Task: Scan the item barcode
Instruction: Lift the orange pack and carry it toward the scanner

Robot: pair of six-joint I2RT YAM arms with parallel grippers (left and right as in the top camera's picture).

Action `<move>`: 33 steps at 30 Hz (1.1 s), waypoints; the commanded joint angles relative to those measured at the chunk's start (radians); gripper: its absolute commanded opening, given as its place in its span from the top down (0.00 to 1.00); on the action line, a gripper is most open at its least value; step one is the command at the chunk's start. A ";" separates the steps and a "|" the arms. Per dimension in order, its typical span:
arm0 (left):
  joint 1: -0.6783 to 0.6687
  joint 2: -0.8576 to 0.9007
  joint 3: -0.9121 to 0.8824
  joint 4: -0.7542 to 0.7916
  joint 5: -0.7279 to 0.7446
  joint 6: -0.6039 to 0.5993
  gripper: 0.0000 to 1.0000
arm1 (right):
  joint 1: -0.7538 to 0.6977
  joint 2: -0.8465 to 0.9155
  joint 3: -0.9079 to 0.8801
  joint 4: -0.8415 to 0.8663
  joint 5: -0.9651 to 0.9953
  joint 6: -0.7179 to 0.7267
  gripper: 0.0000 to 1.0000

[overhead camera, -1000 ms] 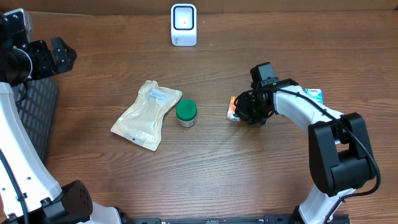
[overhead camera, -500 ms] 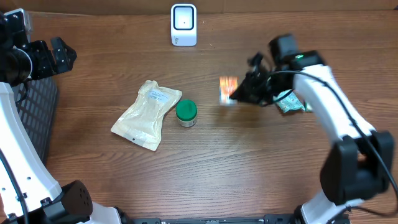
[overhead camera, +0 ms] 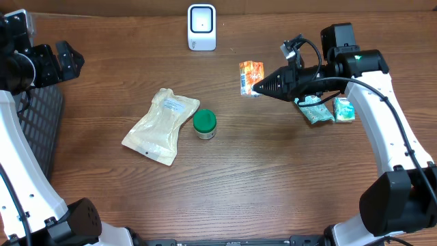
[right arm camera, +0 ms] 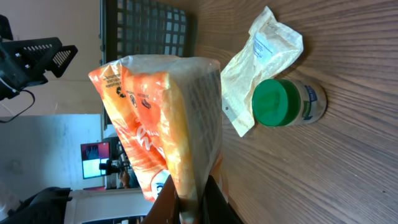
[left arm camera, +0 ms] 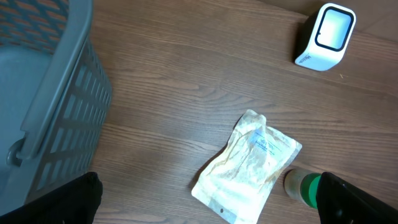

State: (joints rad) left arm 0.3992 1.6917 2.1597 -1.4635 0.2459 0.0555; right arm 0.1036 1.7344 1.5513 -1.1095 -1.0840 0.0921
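Upper middle: the right gripper clamps a puffy orange packet with a white printed edge; the left gripper stands apart.

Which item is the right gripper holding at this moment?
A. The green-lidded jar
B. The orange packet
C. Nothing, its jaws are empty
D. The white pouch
B: the right gripper is shut on the orange packet, while the green-lidded jar and the white pouch sit apart from it on the table.
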 commanded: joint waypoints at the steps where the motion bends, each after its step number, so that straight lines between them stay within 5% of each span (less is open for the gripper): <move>1: -0.007 0.003 0.003 0.001 -0.002 0.012 0.00 | -0.003 -0.001 0.008 0.000 -0.040 -0.023 0.96; 9: -0.007 0.003 0.003 0.001 -0.002 0.012 0.00 | -0.003 -0.001 0.008 0.007 -0.145 -0.009 0.96; 17: -0.007 0.003 0.003 0.001 -0.002 0.012 0.00 | -0.039 -0.001 0.008 0.121 -0.486 0.095 0.96; 33: -0.007 0.003 0.003 0.001 -0.002 0.012 0.00 | -0.060 -0.001 0.008 0.189 -0.486 0.227 0.96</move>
State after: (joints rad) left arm 0.3992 1.6917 2.1597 -1.4635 0.2462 0.0559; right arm 0.0448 1.7344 1.5513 -0.9264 -1.5360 0.3054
